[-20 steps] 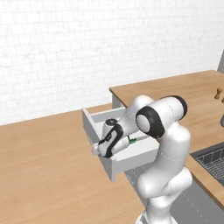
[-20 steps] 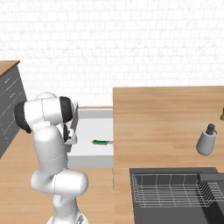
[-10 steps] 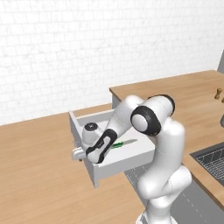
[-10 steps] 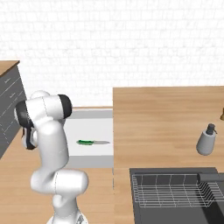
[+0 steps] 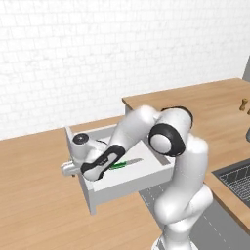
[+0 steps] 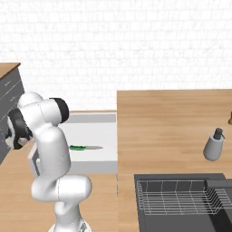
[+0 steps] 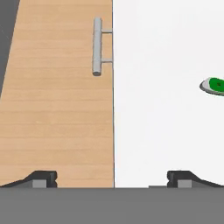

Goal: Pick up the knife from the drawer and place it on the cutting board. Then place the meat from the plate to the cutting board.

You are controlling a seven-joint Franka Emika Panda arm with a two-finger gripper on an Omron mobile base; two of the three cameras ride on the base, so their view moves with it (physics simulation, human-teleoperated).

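Since the earlier frames the drawer [image 5: 128,171] has come further out and my claw [image 7: 111,178] has gone with it, past the front panel. Now I see the claw with its fingers [image 7: 43,178] spread wide apart, gripping nothing: one tip stands over the wood-coloured surface outside the drawer, the other over the pale drawer floor. The drawer's metal handle [image 7: 97,46] lies ahead of the claw on the wood-coloured side, apart from both tips. The knife [image 5: 125,163] lies flat on the drawer floor, well ahead of the claw and off to the inner tip's side; in the hand view I see its green end [image 7: 214,85] at the frame edge. From the right base view, the knife [image 6: 85,147] points its blade toward the desk [image 6: 172,122], on which a grey soap dispenser [image 6: 213,144] stands beside the sink [image 6: 181,201].
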